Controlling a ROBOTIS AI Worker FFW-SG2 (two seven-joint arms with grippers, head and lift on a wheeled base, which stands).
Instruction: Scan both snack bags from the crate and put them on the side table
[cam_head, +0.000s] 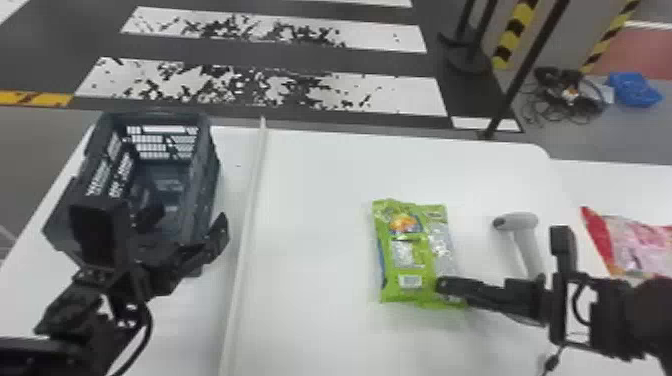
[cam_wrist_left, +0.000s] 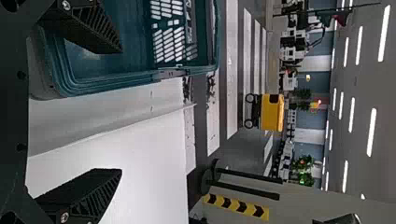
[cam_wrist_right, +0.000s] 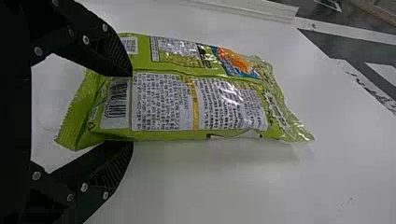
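Crate (cam_head: 202, 175): stands at nine o'clock from the middle of the head view, dark, open at the top, with slotted walls.
Left tool (cam_head: 186, 222): hangs between eight and nine o'clock, opened wide, with nothing gripped; reaches over the crate with one finger and over the counter beside it with the other.
Pale ridge (cam_head: 245, 245): runs along the counter from between ten and eleven o'clock to seven, just beside the crate.
Main counter (cam_head: 310, 200): spreads white under crate, ridge and scanner.
Green snack bag (cam_head: 407, 255): sits between four and five o'clock, over the main counter, with barcode and printed panels in sight; cannot tell if touching the surface.
Right tool (cam_head: 450, 287): comes in from between three and four o'clock, closed on the green snack bag near the barcode end, with one finger on either side.
Scanner (cam_head: 520, 220): lies white at three o'clock, between the two bags, handle toward the right arm.
Side counter (cam_head: 615, 180): extends at three o'clock, past the main counter's rounded corner.
Pink snack bag (cam_head: 640, 245): lies between three and four o'clock on the side counter, red at one end.
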